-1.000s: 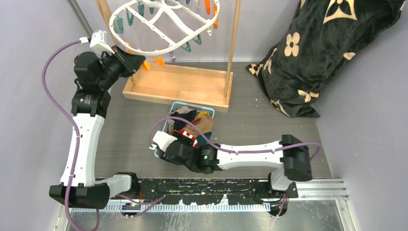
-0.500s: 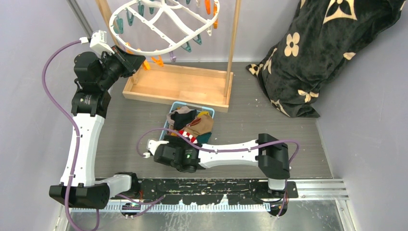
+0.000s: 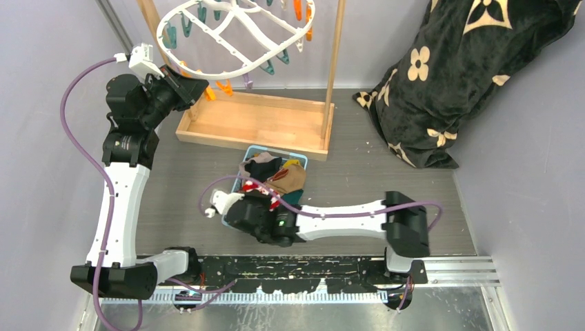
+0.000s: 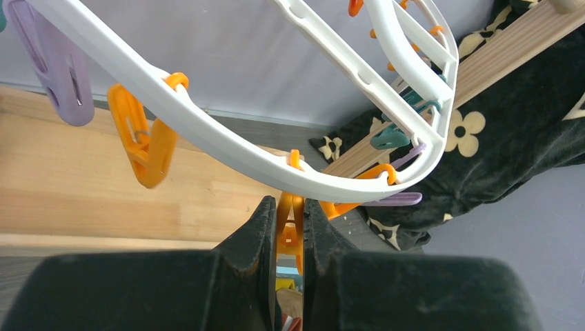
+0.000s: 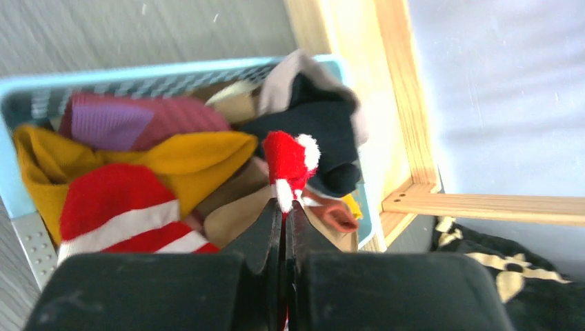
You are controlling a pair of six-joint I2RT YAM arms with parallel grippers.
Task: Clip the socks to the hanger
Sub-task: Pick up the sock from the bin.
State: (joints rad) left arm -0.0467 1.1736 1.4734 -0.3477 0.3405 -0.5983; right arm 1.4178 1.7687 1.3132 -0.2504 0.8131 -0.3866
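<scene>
Pinches an orange clip (image 4: 290,231) between the left fingers (image 4: 259,234), drawn almost together on it, right under the rim of the white hanger (image 4: 227,148), at eleven o'clock on the desk (image 3: 386,186) in the top view. Cannot tell the state of the clip's mouth from here. Clamps the right fingers (image 5: 265,238) fully together on a small fold of the red-white striped sock (image 5: 290,158), just above the light-blue basket (image 5: 14,179), at six o'clock of the wooden stand (image 3: 252,124). Leaves the other socks (image 5: 131,117) heaped in that basket, the mustard sock (image 5: 200,155) touching the pinched one. Risks losing the striped sock on the lift, with so little fabric in the pinch. Risks hauling the mustard sock out as well, through snagging against its neighbour. Risks a slip of the left fingers off the clip, and so a closed clip on arrival.
</scene>
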